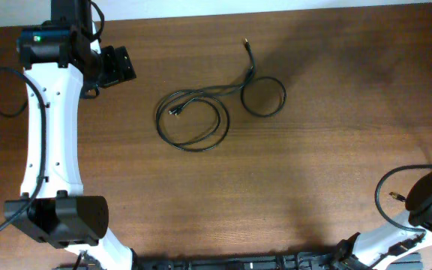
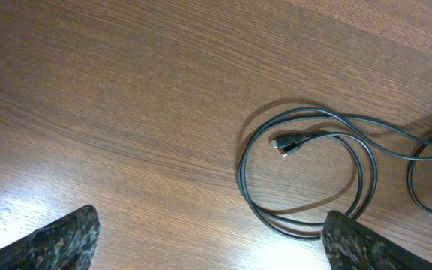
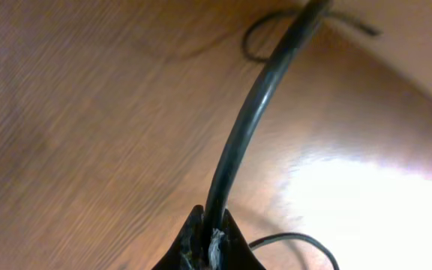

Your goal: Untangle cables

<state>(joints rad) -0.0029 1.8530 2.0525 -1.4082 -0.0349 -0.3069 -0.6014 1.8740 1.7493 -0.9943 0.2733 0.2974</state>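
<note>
Readiness is suggested at the L claw (image 2: 210, 225): its fingers (image 2: 58, 241) are set wide apart w/ nothing pinched. It is held above the bench (image 2: 126, 90), off to one side of the work, prob. so the whole tangle can be viewed before a grip pt is chosen. Just ahead of it the coiled cable (image 2: 306, 176) is laid flat on the wood in a double ring, w/ two plugs (image 2: 287, 145) tucked inside the ring. From overhead the ring is seen near bench centre, joined to a smaller loop (image 1: 264, 96) where strands are crossed. A free end (image 1: 246, 43) is run out toward the far edge. That crossing is judged to be what is left to undo, and the loose plugs look the easiest pt to be lifted.

R claw (image 3: 205, 241) is moving at the near R corner, well apart from the coil. Its tips are seen pressed together around a black cord (image 3: 246, 120); whether that is a task cable or arm wiring cannot be told. It is prob. being brought in to help w/ the tangle.
</note>
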